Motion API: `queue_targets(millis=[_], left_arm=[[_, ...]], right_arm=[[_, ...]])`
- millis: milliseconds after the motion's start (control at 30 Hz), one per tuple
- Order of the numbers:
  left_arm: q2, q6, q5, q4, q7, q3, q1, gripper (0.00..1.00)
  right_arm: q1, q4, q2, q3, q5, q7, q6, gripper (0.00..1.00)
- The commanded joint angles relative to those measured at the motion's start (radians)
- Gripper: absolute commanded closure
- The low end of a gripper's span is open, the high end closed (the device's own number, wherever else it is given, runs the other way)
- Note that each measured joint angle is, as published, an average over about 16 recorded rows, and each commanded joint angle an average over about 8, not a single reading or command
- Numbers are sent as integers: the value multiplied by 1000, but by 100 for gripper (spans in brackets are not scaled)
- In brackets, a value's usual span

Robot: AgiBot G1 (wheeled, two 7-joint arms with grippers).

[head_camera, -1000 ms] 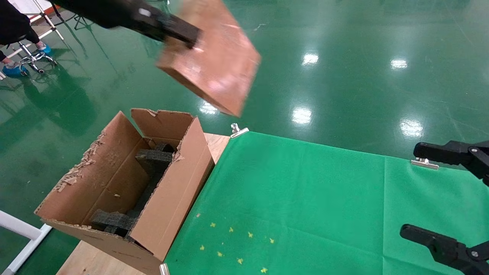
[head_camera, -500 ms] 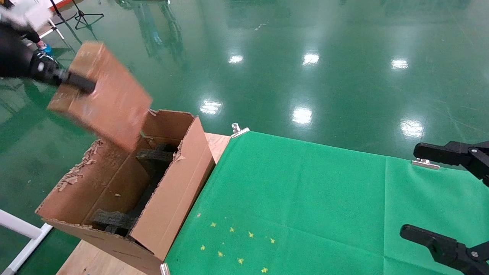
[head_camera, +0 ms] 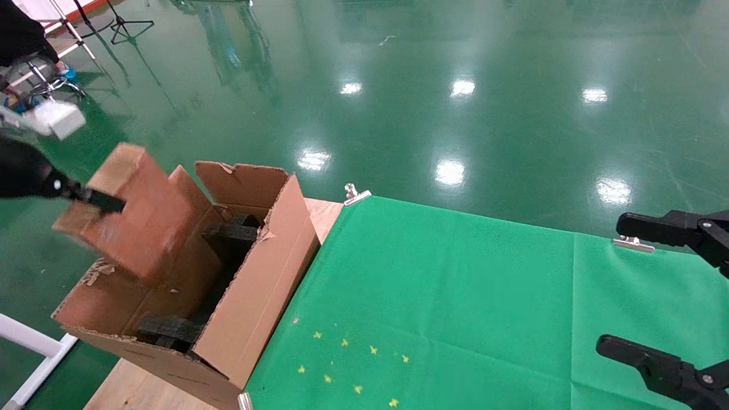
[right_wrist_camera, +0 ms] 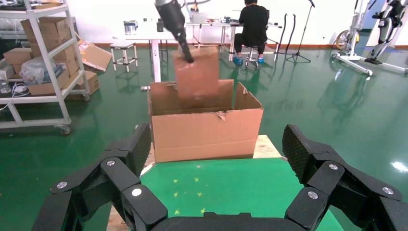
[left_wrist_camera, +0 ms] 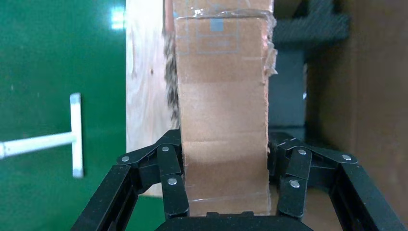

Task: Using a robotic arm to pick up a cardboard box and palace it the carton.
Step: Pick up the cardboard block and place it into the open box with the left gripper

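Left gripper point(left_wrist_camera: 219, 192) is clamped on the cardboard box point(head_camera: 139, 219), one finger on each broad face. The left wrist view shows the fingers point(left_wrist_camera: 173, 185) pressed flat against the cardboard near its taped end.

The box hangs tilted over the left half of the carton point(head_camera: 250, 296), above the ragged left flap point(head_camera: 108, 267). Its long axis slopes downward and toward the table point(head_camera: 131, 393); the lower end dips to about rim level. Whether that end touches the flap is hard to say, since the box is blurred in the head view.

Carton opening: long slot, bordered by the tall right wall and the upright back flap. Black foam inserts point(head_camera: 168, 327) sit on its floor at the near and far ends. The middle stretch between them looks open.

The carton stands at the left edge of the table, just beside the green cloth point(head_camera: 455, 307), whose top is mostly bare apart from small yellow specks.

Right gripper point(right_wrist_camera: 211, 192) is parked over the cloth's right side, well apart, fingers spread wide.
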Motion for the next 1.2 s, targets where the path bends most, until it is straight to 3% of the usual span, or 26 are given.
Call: queue_targets(millis=[33,600,1200], left_arm=[[-1,-19,-4,28,27,2,22,100],[65,-143,-63,280,159,-17,164,100],[154,-255,-90,405,203,-31,285,100]], right_arm=[[0,0,0,0,0,0,0,0],[0,0,0,0,0,0,0,0],[0,0,0,0,0,0,0,0]])
